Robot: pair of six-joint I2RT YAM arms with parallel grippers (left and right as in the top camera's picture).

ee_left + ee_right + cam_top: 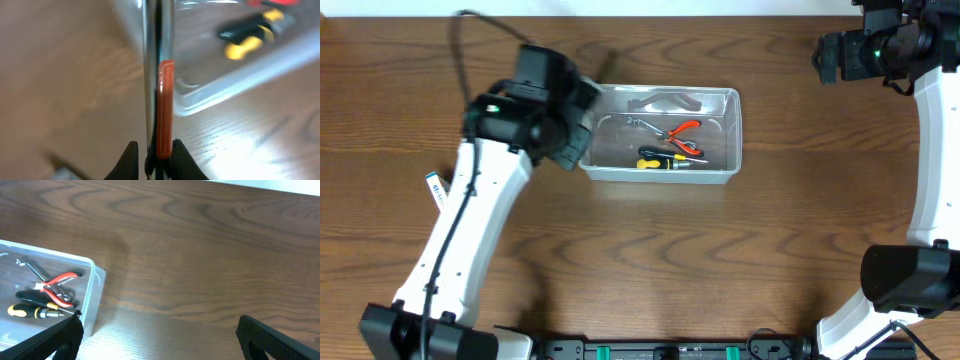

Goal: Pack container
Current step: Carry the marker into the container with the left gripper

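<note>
The clear plastic container (726, 135) lies at the middle back of the table. Red-handled pliers (684, 134), a yellow-and-black screwdriver (663, 160) and a small wrench (640, 123) lie inside it. My left gripper (154, 146) is shut on a slim metal tool with an orange strip (165, 105), held just outside the container's left end (200, 97). In the overhead view the left wrist (545, 105) hides that tool. My right gripper (159, 324) is open with nothing in it, off to the right of the container (91, 292), at the back right (842, 55).
A small white tag (435, 186) lies on the wood left of my left arm. The arm bases stand at the front edge on both sides. Bare wooden tabletop (200, 255) lies between the container and my right gripper.
</note>
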